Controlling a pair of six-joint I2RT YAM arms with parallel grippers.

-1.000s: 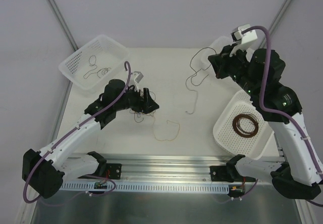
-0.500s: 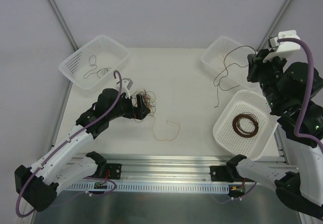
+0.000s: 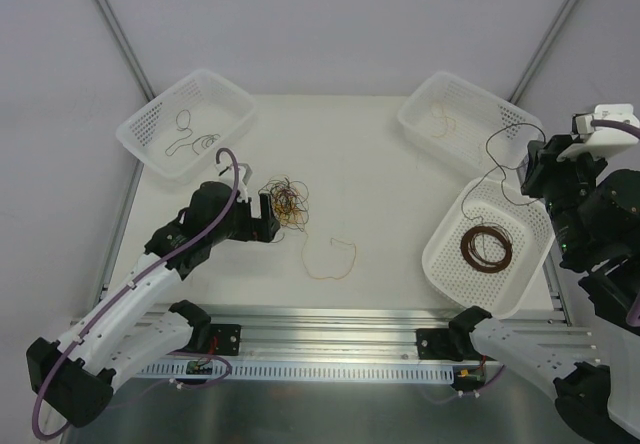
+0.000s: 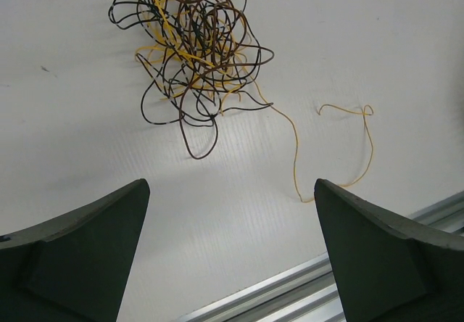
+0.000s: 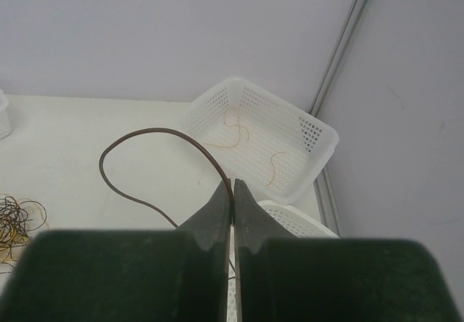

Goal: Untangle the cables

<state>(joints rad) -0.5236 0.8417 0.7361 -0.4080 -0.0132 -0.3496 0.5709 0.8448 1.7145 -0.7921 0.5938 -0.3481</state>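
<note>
Grey walls, white table (image 3: 400, 214) with an aluminium rail along its near edge. Change over the last second: the left gripper (image 4: 228, 188), then well above the tangle of cables (image 4: 192, 46) with its jaws part-way closed, has backed off toward the left edge and now stands released, jaws spread wide, with nothing between them. The tangle lies free on the table, left of centre. The right gripper (image 5: 233, 191) was near the far-right basket. It has since swung to the right edge and hangs above the near-right basket (image 3: 440, 264), clenched on one brown strand (image 5: 167, 130) that arcs up from the fingertips and droops back down. Count: two arms; three white perforated baskets; one tangle of black, brown and yellow wire; one yellow-tan strand (image 4: 295, 162) trailing out of the tangle toward the near edge and curling into a loop; one brown strand in the right grip. The far-left basket (image 3: 140, 134), at the far-left corner, holds what look like two dark strands (image 3: 185, 144). The far-right basket (image 3: 415, 114) holds a few tan strands (image 3: 440, 119), number unclear. The near-right basket holds one dark-brown ring coil (image 3: 463, 247).
</note>
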